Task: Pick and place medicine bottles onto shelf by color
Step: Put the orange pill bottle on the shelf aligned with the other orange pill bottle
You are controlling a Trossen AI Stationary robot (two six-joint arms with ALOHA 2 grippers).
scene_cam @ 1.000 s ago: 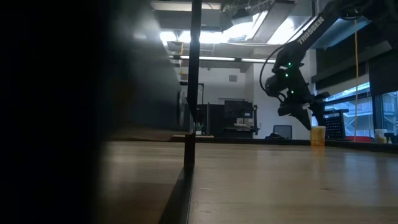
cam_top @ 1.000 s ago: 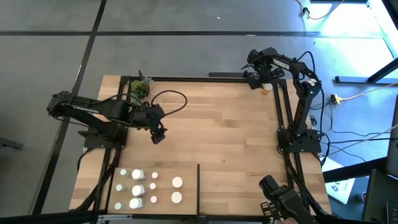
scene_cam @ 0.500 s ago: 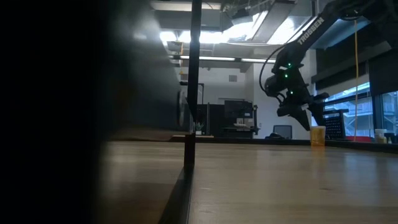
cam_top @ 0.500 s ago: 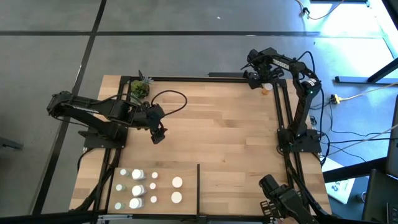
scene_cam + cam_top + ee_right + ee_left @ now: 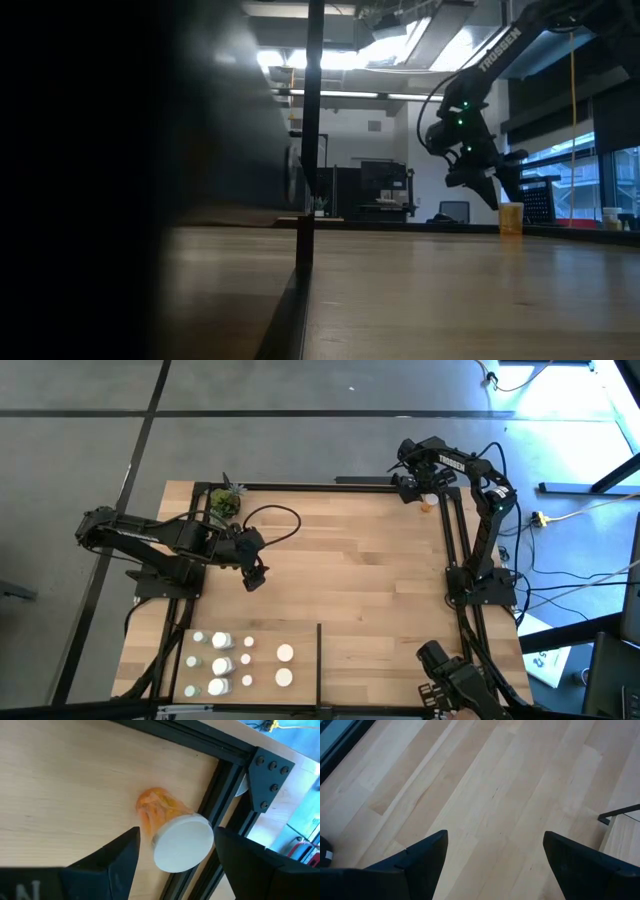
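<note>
A: Hazard check for the right gripper [image 5: 172,855]?

B: Its jaws stand wide and empty above the orange bottle [image 5: 172,837], upright at the table's [image 5: 360,560] far right corner, just beside the black frame bar [image 5: 220,765]. A skewed descent may topple the bottle or strike the bar.

A: Left gripper [image 5: 492,865]?

B: Wide, empty, over bare planks. Bottle contents: cannot tell.

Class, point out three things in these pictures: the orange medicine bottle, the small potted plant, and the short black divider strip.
orange medicine bottle [image 5: 165,810], right wrist view, on its orange body
potted plant [image 5: 226,501], high view, on its green leaves
divider strip [image 5: 318,660], high view, on the middle of the strip
</note>
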